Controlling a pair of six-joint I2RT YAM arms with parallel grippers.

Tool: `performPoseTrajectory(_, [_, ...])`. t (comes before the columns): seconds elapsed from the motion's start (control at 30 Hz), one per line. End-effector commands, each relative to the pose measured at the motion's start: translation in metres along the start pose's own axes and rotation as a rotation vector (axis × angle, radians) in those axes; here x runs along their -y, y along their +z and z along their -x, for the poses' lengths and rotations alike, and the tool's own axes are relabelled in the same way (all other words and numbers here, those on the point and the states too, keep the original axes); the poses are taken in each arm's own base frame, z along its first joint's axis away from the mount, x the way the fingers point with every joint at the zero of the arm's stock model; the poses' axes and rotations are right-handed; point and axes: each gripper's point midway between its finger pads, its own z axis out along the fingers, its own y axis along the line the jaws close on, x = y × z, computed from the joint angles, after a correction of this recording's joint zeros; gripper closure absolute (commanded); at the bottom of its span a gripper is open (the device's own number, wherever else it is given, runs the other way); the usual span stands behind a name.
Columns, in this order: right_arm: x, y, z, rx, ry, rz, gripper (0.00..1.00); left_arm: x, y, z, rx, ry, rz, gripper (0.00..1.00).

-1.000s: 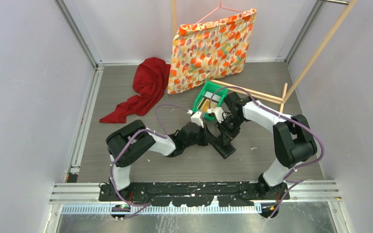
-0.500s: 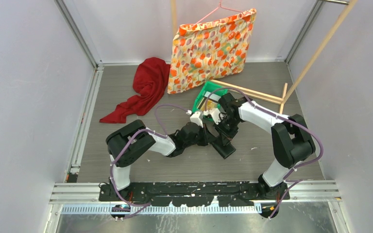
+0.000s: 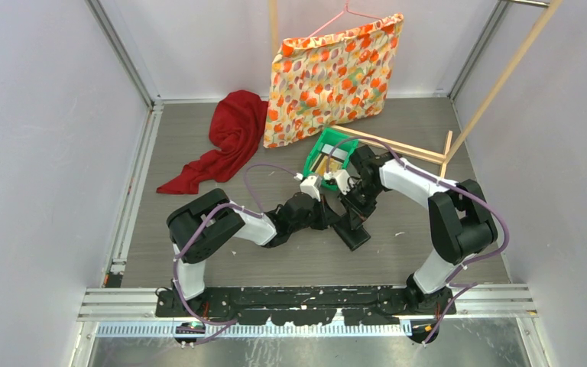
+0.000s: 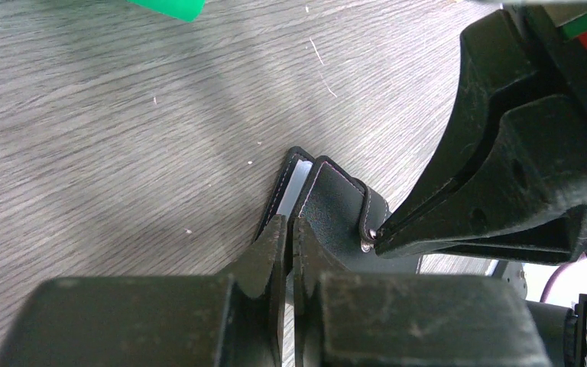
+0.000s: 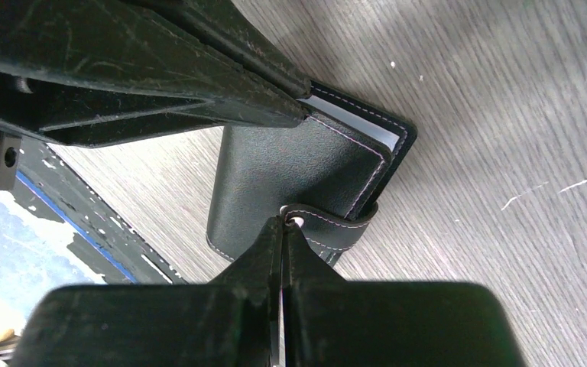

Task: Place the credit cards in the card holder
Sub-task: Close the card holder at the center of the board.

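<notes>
Clamping onto the card holder [image 4: 335, 205] from the left, left gripper [image 4: 290, 229] is steadying its cover; right gripper [image 5: 283, 228], tips together, is meeting the snap tab [image 5: 332, 227] from the far-right.

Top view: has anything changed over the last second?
The right arm swayed slightly left, then back almost to where it was. Nothing taken or let go: left end effector stays shut on the card holder cover, right end effector on its snap tab. Holder unmoved.
</notes>
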Motion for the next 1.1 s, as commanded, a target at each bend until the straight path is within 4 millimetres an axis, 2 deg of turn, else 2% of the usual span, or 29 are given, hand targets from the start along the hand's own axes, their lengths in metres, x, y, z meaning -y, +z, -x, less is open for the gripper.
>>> performPoseTrajectory(0.0, [-0.022,-0.005,0.004,0.046,-0.012,0.095,0.99,-0.022,0.001,-0.015,-0.042,0.055,0.073,1.00])
performPoseTrajectory(0.3, [-0.019,-0.011,0.004,0.065,0.000,0.096,0.99,-0.021,0.002,-0.015,-0.043,0.055,0.070,1.00])
performPoseTrajectory(0.5, [-0.025,-0.005,0.001,0.036,-0.010,0.122,0.99,-0.022,0.002,-0.016,-0.045,0.055,0.071,1.00])
performPoseTrajectory(0.9, [-0.026,0.024,-0.008,-0.082,-0.031,0.081,0.99,-0.021,0.002,-0.016,-0.045,0.054,0.067,1.00])
performPoseTrajectory(1.07, [-0.021,0.034,-0.016,-0.136,-0.018,0.051,0.99,-0.021,0.001,-0.015,-0.040,0.056,0.066,1.00])
